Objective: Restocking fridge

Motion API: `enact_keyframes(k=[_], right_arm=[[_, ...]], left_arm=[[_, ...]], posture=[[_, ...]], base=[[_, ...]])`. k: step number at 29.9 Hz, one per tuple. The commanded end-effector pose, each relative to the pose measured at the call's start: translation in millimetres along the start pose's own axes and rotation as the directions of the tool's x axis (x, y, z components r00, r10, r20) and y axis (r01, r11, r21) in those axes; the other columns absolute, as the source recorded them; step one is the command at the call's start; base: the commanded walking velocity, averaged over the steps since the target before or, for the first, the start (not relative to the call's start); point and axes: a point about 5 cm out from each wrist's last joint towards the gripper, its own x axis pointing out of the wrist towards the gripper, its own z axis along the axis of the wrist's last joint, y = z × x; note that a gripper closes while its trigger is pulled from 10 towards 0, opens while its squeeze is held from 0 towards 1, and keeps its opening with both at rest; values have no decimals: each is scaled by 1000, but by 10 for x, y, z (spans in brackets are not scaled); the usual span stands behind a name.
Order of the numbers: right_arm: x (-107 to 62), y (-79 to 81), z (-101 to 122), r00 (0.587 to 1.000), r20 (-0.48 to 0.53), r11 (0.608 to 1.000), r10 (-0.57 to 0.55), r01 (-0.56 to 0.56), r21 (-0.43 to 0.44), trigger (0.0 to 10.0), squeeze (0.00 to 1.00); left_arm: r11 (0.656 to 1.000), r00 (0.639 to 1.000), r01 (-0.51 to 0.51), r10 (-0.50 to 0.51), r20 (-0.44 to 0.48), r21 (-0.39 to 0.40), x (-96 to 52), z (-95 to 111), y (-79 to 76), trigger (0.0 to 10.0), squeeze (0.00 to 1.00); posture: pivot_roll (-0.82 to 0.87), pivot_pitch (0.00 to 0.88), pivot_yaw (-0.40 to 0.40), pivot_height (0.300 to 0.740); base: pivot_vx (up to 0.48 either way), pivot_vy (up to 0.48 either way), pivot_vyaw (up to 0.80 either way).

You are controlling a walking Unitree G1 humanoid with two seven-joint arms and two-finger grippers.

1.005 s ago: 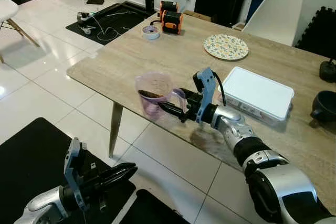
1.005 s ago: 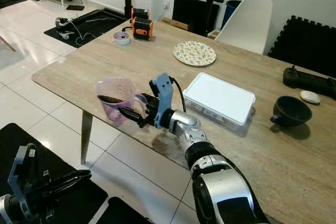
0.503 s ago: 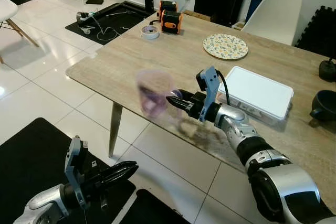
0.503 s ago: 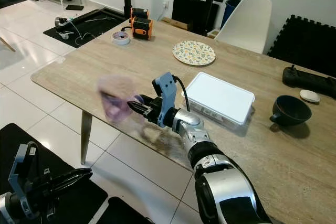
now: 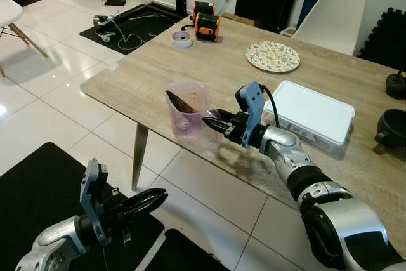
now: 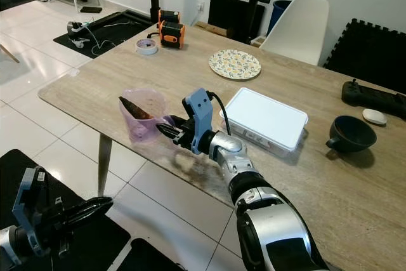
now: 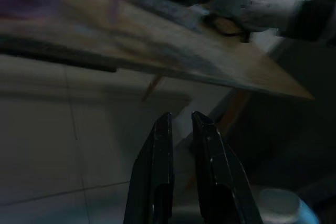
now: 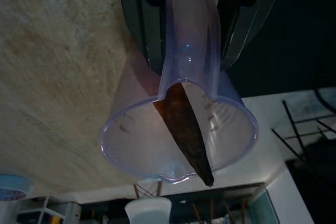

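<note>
A clear purple measuring cup (image 5: 188, 109) with a dark brown piece leaning inside it is upright at the near edge of the wooden table (image 5: 139, 71). My right gripper (image 5: 213, 125) is shut on the cup's handle, and the right wrist view shows the cup (image 8: 178, 140) with both fingers clamped on that handle. Whether the cup's base rests on the table or hovers just above it cannot be told. My left gripper (image 5: 150, 200) is at about table height in front of the table, fingers together and holding nothing; the left wrist view shows the table's edge.
A white lidded box (image 5: 311, 113) lies just right of my right arm. Farther back are a patterned plate (image 5: 273, 56), a tape roll (image 5: 182, 39) and an orange-black device (image 5: 205, 20). A black bowl (image 6: 351, 134) sits right. A white chair (image 5: 330, 17) stands behind; black mats (image 5: 38, 182) cover the floor.
The cup was blurred in motion half a second ago and is now sharp and upright. My right gripper has drawn a little to the right. The left arm barely shifted.
</note>
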Motion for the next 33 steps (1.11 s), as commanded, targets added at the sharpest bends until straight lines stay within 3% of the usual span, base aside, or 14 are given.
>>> enact_keyframes(k=[1,5,6,7,13,15,16,20,21,24,25,27,31,33], right_arm=[[-40,2,22,998,58,999,39,-41,33,0,0],[-74,34,105,981,136,989,137,-144,41,0,0],[-102,51,143,968,167,980,187,-195,33,2980,0],[-127,63,164,958,180,973,222,-229,21,10000,0],[-257,131,185,919,185,937,348,-350,-23,10000,0],[-373,227,195,874,170,890,455,-454,-51,10000,0],[-373,227,195,874,170,890,455,-454,-51,10000,0],[-496,340,174,831,120,840,543,-539,-66,10000,0],[-543,381,121,822,80,826,564,-561,-63,10000,0],[-585,419,69,814,47,815,578,-576,-58,10000,0],[-627,450,-8,810,6,809,586,-585,-47,10000,0],[-627,450,-8,810,6,809,586,-585,-47,10000,0],[-762,579,-208,784,-89,787,615,-617,7,10000,0],[-789,614,-252,779,-113,785,617,-619,21,10000,0]], left_arm=[[997,997,-74,74,-19,-2,-12,-91,88,10000,0],[982,983,-185,185,-22,-27,-43,-207,236,10000,0],[969,970,-243,243,-24,-43,-63,-273,305,10000,0],[956,958,-288,287,-23,-56,-81,-325,353,10000,0],[888,894,-446,447,-22,-113,-157,-493,488,10000,0],[799,816,-576,576,-56,-173,-275,-688,556,10000,0],[799,816,-576,576,-56,-173,-275,-688,556,10000,0],[678,714,-696,687,-134,-235,-422,-980,547,10000,0],[617,663,-743,730,-166,-257,-487,-1083,530,10000,0],[561,615,-783,763,-199,-270,-543,-1173,512,10000,0],[501,562,-821,792,-237,-273,-606,-1268,479,10000,0],[501,562,-821,792,-237,-273,-606,-1268,479,10000,0],[344,422,-901,836,-351,-265,-762,-1553,330,10000,0],[309,390,-915,840,-378,-260,-791,-1624,283,10000,0]], posture=[[48,42,-57,740],[37,20,-56,740],[30,11,-55,740],[29,9,-55,740],[15,0,-53,740],[5,0,-47,740],[5,0,-47,740],[-3,0,-44,740],[-4,0,-45,740],[-6,0,-46,740],[-11,0,-45,740],[-11,0,-45,740],[-23,0,-43,740],[-25,0,-43,740]], base=[[0,0,0],[0,0,0],[0,0,0],[0,0,0],[0,0,0],[0,0,0],[0,0,0],[0,0,0],[0,0,0],[0,0,0],[0,0,0],[0,0,0],[0,0,0],[0,0,0]])
